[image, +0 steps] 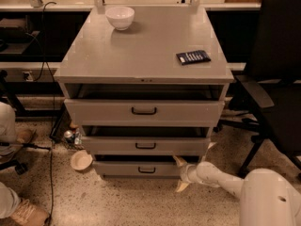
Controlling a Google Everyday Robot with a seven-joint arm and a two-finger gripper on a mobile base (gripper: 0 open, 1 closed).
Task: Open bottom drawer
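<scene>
The grey cabinet [146, 55] has three drawers, all pulled out a little. The bottom drawer [122, 169] is the lowest, with a shallow grey front and a small black bar handle [146, 170]. My gripper [180, 173] is low at the right end of the bottom drawer's front, on the white arm [221, 180] that comes in from the lower right. It is open: one cream finger [178, 160] points up by the drawer's top corner and the other [182, 186] points down near the floor. It holds nothing.
A white bowl [120, 17] and a dark flat packet [193, 56] lie on the cabinet top. A black office chair [275, 79] stands close on the right. A small bowl [81, 160], a can [69, 135] and cables lie on the floor at the left, near a person's shoe [23, 213].
</scene>
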